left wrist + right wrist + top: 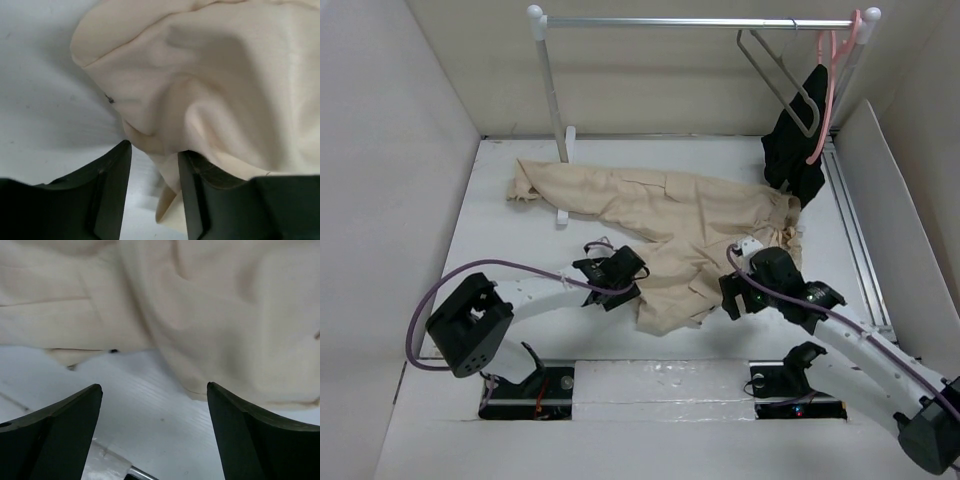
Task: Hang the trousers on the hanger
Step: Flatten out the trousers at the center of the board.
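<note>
The beige trousers [690, 215] lie crumpled on the white table, one leg reaching far left and another part folded toward the near side. My left gripper [632, 278] is at the left edge of that near fold. In the left wrist view the left gripper [154, 148] is open, with a hanging fold of the trousers [215, 85] in the gap and draped over the right finger [192, 200]. My right gripper [730, 296] is at the fold's right edge. In the right wrist view it [154, 385] is wide open and empty over bare table, with the trousers' hem [225, 340] just ahead. The grey wire hanger [782, 72] hangs on the rail.
A white clothes rail [700, 22] stands at the back, with its left post [552, 100] reaching down beside the trouser leg. A pink hanger [827, 90] on it holds a black garment [794, 145]. White walls enclose the table [510, 240], and a metal track [855, 240] runs along its right side.
</note>
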Controlling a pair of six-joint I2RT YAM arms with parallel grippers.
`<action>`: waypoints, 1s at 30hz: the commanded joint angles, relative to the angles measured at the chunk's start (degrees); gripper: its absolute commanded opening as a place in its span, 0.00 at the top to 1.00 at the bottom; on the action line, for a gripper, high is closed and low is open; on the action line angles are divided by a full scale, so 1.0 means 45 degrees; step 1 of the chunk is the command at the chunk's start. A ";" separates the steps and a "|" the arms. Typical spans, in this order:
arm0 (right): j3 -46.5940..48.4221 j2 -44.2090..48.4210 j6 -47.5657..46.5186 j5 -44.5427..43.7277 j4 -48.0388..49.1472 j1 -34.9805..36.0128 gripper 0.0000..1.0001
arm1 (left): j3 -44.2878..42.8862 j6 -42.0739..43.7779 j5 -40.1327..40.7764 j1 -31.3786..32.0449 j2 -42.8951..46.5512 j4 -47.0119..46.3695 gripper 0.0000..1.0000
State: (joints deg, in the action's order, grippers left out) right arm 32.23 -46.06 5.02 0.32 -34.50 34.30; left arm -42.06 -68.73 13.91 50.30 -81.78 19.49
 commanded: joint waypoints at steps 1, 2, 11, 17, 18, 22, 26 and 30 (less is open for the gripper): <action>-0.0442 -0.0190 0.0703 -0.0870 0.1083 -0.1696 0.07 | -0.0535 0.0097 0.0931 -0.0065 0.0106 -0.0480 0.63; -0.0443 -0.0464 0.0392 -0.0949 0.1278 -0.2150 0.07 | -0.0535 0.0097 0.1125 -0.0065 0.0184 -0.0521 0.71; 0.0025 -0.4095 -0.0372 0.1413 0.4283 -0.5532 0.54 | -0.4183 0.0934 0.4265 -0.0065 0.1254 0.4277 1.00; 0.0047 -0.5858 -0.0840 0.2546 0.5106 -0.7016 1.00 | -1.0661 0.3411 0.5617 0.0052 0.1576 0.7735 1.00; 0.0007 -0.5761 -0.0861 0.2566 0.5128 -0.7172 1.00 | -1.1909 0.3495 0.5755 0.0052 0.1127 0.8417 1.00; 0.0278 -0.5350 -0.0958 0.2489 0.4856 -0.7330 1.00 | -1.7416 0.5446 0.4980 0.0560 -0.1450 1.0004 1.00; 0.0611 -0.5097 -0.0958 0.2391 0.4523 -0.7467 1.00 | -1.7978 0.5879 0.4579 0.0444 -0.4534 0.9169 0.95; 0.0904 -0.4842 -0.1407 0.2429 0.4132 -0.7467 1.00 | -1.6362 0.4923 0.3978 -0.0124 -0.4643 0.8542 0.78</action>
State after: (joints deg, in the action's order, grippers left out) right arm 33.12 -69.65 0.97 11.16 -16.16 1.08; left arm -121.60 -46.15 33.50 51.24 -98.91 54.15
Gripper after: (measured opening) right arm 0.011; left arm 0.202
